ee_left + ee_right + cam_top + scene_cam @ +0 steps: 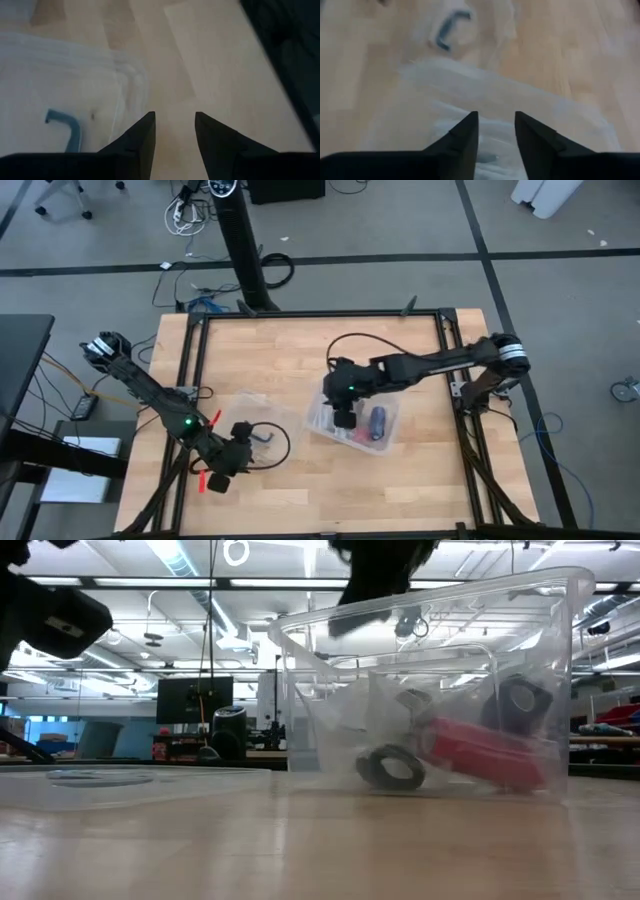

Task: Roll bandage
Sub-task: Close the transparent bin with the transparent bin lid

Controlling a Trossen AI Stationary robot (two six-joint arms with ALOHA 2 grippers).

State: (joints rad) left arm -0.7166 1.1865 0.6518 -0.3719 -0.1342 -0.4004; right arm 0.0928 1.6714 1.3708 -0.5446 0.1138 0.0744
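A clear plastic tub (318, 420) (560, 660) stands on the wooden table right of its middle. Inside it lie a dark roll (392, 768), a second dark roll (517, 705) and a red thing (480, 752); I cannot tell whether either roll is the bandage. My right gripper (343, 420) (495, 120) hangs open above the tub's left part, fingers slanting down, nothing between them. My left gripper (245, 438) (175, 120) is open above bare wood at the near left, beside the tub's flat clear lid (235, 405) (60, 75) and clear of it.
The lid lies flat on the table with a blue hook-shaped piece on it, between the two grippers. A black frame (320, 315) runs round the tabletop. Bare wood (300, 350) spreads toward the far edge and along the near edge.
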